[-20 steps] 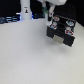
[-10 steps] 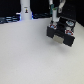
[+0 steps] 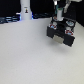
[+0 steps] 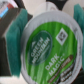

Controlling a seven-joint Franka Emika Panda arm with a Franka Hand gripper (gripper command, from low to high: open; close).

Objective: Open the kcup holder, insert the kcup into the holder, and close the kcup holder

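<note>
The gripper [image 3: 59,18] hangs just above the black boxy kcup holder [image 3: 62,33], its green-padded fingers [image 4: 19,27] closed on the small white green-lidded kcup [image 4: 47,44], probably held for inserting.

One kcup [image 4: 46,45] in the claw, more in the holder, one black kcup holder [image 3: 61,33], and one white post [image 3: 25,9] beside the holder.

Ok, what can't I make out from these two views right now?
- Exterior view: claw and kcup blur together above the kcup holder; too small to tell whether the holder is open.
- Wrist view: kcup fills the frame, hiding the holder.
</note>
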